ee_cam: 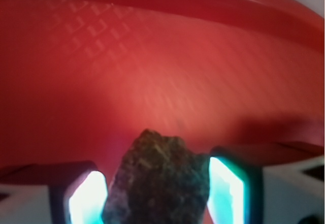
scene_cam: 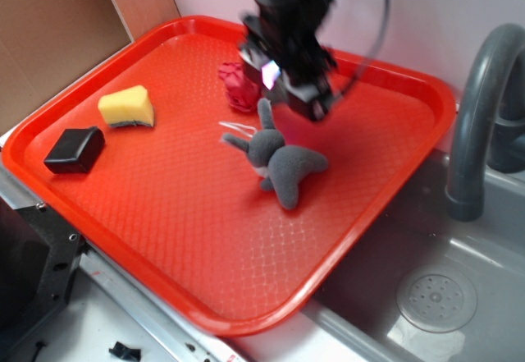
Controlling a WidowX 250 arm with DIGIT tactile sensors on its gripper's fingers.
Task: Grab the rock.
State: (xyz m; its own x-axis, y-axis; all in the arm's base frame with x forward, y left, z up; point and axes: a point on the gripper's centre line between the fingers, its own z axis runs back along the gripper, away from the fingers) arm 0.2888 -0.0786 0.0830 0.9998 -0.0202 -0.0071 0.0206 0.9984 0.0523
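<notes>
In the wrist view the rock [ee_cam: 160, 178], dark brown and lumpy, sits between my gripper's [ee_cam: 157, 186] two glowing pads [ee_cam: 226, 191] and touches both. The red tray floor [ee_cam: 152, 82] lies beyond it, blurred. In the exterior view my gripper [scene_cam: 303, 99] hangs over the back middle of the red tray [scene_cam: 164, 239], just behind the grey plush toy [scene_cam: 283, 161]. The rock is partly hidden by the gripper body there.
A wrinkly red foil ball [scene_cam: 238, 84] lies just left of the gripper. A yellow sponge [scene_cam: 127, 107] and a black block [scene_cam: 74, 149] sit at the tray's left. A grey faucet [scene_cam: 480, 116] and a sink [scene_cam: 435, 296] are to the right.
</notes>
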